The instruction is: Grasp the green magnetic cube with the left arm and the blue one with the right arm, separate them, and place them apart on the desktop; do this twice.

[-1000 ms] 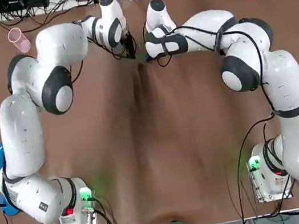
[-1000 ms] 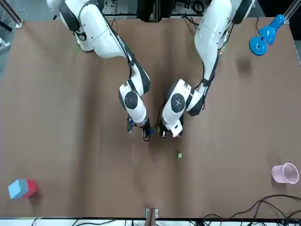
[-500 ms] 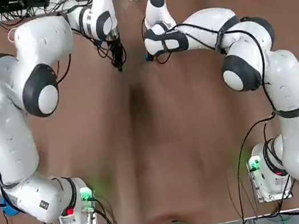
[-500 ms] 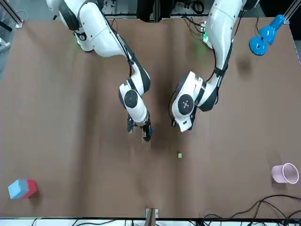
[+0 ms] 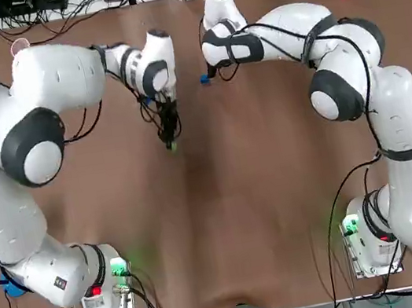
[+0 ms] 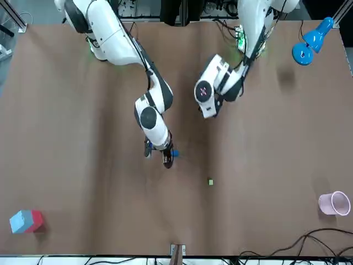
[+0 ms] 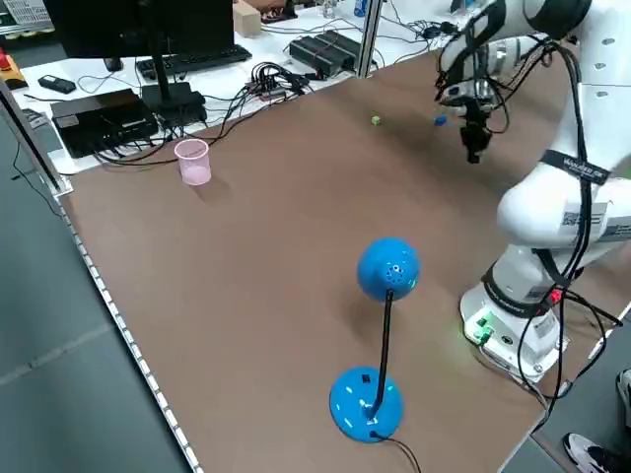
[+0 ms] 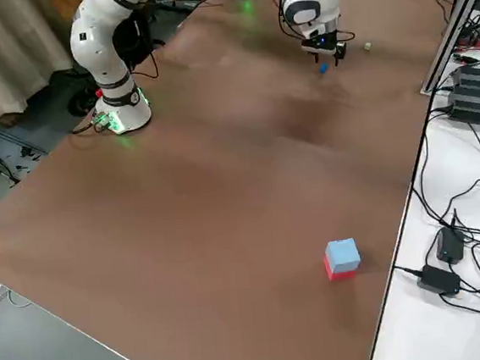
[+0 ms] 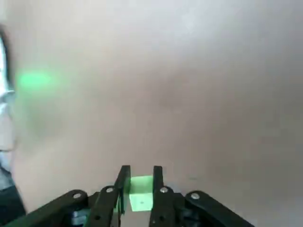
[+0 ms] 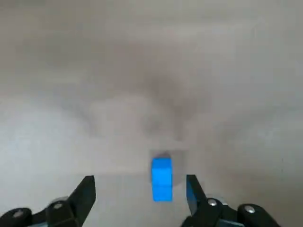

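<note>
A small green cube [image 9: 140, 193] sits clamped between the fingers of my left gripper [image 5: 170, 138], which hangs over the middle of the table, well to the near side of the right one. The blue cube [image 10: 162, 179] lies on the brown tabletop between the spread fingers of my right gripper [image 10: 138, 183], touching neither. In the front view the blue cube [image 6: 174, 154] shows just beside the right gripper [image 6: 165, 160]. A second green cube [image 6: 210, 181] lies loose on the table farther out, away from both grippers.
A pink cup [image 6: 334, 203] stands at the far left corner. A light-blue and red block [image 6: 25, 221] rests at the far right corner. A blue desk lamp [image 7: 380, 345] stands on the left edge near the left arm's base.
The left gripper has pulled away from the right one, travelling toward the robot's side with the green cube. The right gripper stayed near its spot and has let go of the blue cube.
</note>
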Controlling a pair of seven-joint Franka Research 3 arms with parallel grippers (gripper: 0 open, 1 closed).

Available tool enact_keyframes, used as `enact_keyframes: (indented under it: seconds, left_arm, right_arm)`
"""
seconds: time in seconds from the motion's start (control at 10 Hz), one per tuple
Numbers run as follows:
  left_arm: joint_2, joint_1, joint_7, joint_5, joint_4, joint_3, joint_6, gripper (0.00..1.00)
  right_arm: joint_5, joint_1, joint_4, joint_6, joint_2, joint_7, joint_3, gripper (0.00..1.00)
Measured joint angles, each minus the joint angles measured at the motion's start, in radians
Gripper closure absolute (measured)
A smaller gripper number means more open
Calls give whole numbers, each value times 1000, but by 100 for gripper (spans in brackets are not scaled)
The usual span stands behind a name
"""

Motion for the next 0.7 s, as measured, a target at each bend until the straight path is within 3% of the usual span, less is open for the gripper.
enact_keyframes:
  seconds: [0.2, 0.4, 0.7]
  left_arm:
    - [-18, 0, -2, -9, -13, -59, -146, 76]
    - [-14, -3, -3, -31, -27, -99, -201, 73]
    - [19, -3, -3, -57, -34, -125, -200, 28]
  right_arm:
    - [0, 0, -3, -2, 1, 0, 2, 18]
    - [6, 2, -4, -2, 4, 1, 6, 18]
    - [35, 7, -5, 3, 20, 1, 9, 19]
